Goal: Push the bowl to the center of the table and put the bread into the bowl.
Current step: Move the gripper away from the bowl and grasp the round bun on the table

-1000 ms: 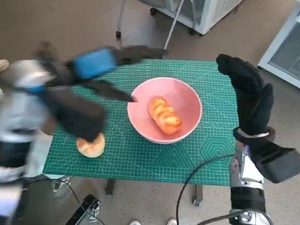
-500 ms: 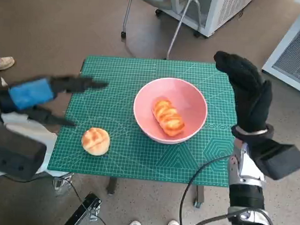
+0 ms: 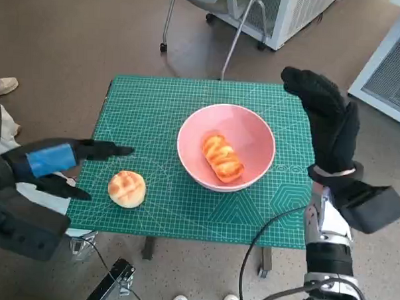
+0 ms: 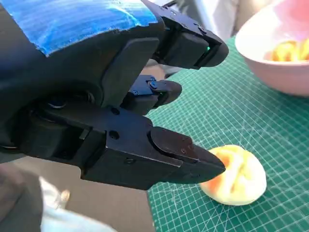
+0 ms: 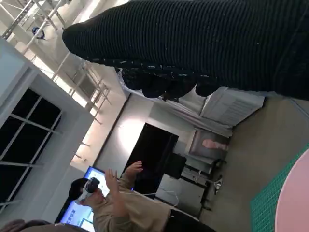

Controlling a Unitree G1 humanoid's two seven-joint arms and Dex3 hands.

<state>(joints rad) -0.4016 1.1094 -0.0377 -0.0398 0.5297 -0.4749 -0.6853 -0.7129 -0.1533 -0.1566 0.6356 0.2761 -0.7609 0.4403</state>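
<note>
1. A green cutting mat point(image 3: 155, 108) covers the small table, which stands on a brown floor; a cable point(image 3: 266, 239) trails over the near edge by the right forearm.
2. Nearest on the left, the left hand point(image 3: 50, 162) hovers at the mat's left edge, fingers spread and holding nothing. The left wrist view shows its fingertips just above and beside the round bun point(image 3: 126, 188), apparently not touching (the gap is hard to judge).
3. The round bun lies on the mat near the front left corner, well apart from the pink bowl point(image 3: 254, 136).
4. The pink bowl sits roughly at the middle of the table, a little right of it, so the push looks done.
5. A braided bread roll point(image 3: 221, 157) already lies inside the bowl; the round bun may be the piece left to put in.
6. Farther right, the right hand point(image 3: 327, 122) is raised flat beside the bowl's rim, fingers extended, gripping nothing.
7. Beyond the table stand chair legs point(image 3: 235, 32) and a white cabinet point(image 3: 390, 62).
</note>
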